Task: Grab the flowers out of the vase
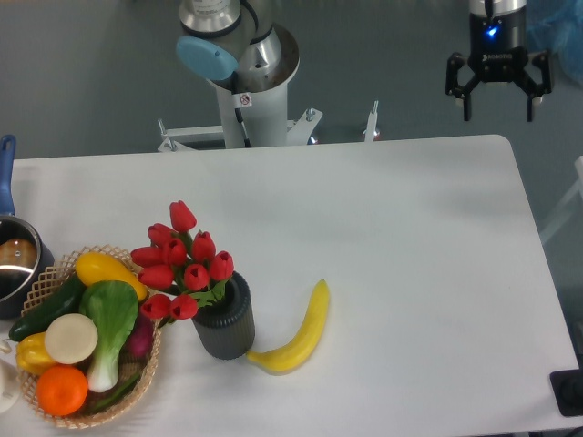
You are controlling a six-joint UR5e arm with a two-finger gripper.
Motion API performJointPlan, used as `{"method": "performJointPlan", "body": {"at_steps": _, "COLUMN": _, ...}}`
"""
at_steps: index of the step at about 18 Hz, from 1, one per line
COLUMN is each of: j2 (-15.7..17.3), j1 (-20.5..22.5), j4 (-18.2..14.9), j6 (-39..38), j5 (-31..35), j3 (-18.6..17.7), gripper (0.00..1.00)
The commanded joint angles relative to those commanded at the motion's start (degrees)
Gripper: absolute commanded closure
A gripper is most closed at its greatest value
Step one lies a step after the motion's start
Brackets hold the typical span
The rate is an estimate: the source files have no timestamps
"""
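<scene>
The flowers (180,259), a bunch of red tulip buds with green leaves, stand in the vase (225,320), a dark grey ribbed pot near the table's front left. They lean left over the basket's rim. My gripper (499,115) hangs high at the top right, beyond the table's far edge and far from the vase. Its two dark fingers are spread apart with nothing between them.
A yellow banana (297,332) lies just right of the vase, its tip touching the pot's base. A woven basket (56,269) of produce sits left of the vase. A blue-handled saucepan (13,259) is at the left edge. The robot's base (246,82) stands behind the table.
</scene>
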Motion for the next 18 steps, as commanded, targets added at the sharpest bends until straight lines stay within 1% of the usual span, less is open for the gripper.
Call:
{"method": "performJointPlan", "body": {"at_steps": 4, "j2": -0.09, "j1": 0.00, "j4": 0.09, "j6": 0.00, "j5": -0.35, "j3": 0.00, "gripper": 0.00}}
{"method": "performJointPlan", "body": {"at_steps": 8, "j2": -0.09, "j1": -0.17, "j4": 0.00, "j6": 0.00, "j5": -1.93, "j3": -0.17, "gripper": 0.00}}
{"method": "performJointPlan", "body": {"at_steps": 10, "j2": -0.09, "j1": -0.18, "j4": 0.00, "j6": -0.44, "j5": -3.94, "j3": -0.96, "gripper": 0.00}}
{"method": "performJointPlan", "body": {"at_steps": 13, "j2": 0.35, "j1": -0.18, "j4": 0.17, "j6": -7.09, "j5": -9.48, "j3": -2.90, "gripper": 0.00}}
{"method": "performJointPlan", "body": {"at_steps": 15, "j2": 0.61, "j1": -0.26, "j4": 0.09, "j6": -9.31, "j5": -10.89, "j3": -3.43, "gripper": 0.00}}
{"method": "performJointPlan", "body": {"at_steps": 16, "j2": 0.70, "j1": -0.70, "j4": 0.09, "j6": -9.49, "j5": -11.07, "j3": -3.69, "gripper": 0.00}}
{"method": "performJointPlan", "body": {"at_steps": 17, "j2": 0.62, "j1": -2.01, "j4": 0.00, "j6": -10.45, "j5": -11.68, "j3": -3.87, "gripper": 0.00}}
{"method": "performJointPlan", "body": {"at_steps": 18, "j2": 0.53, "j1": -2.89, "j4": 0.09, "j6": -12.98, "j5": -13.69, "j3": -4.22, "gripper": 0.00}}
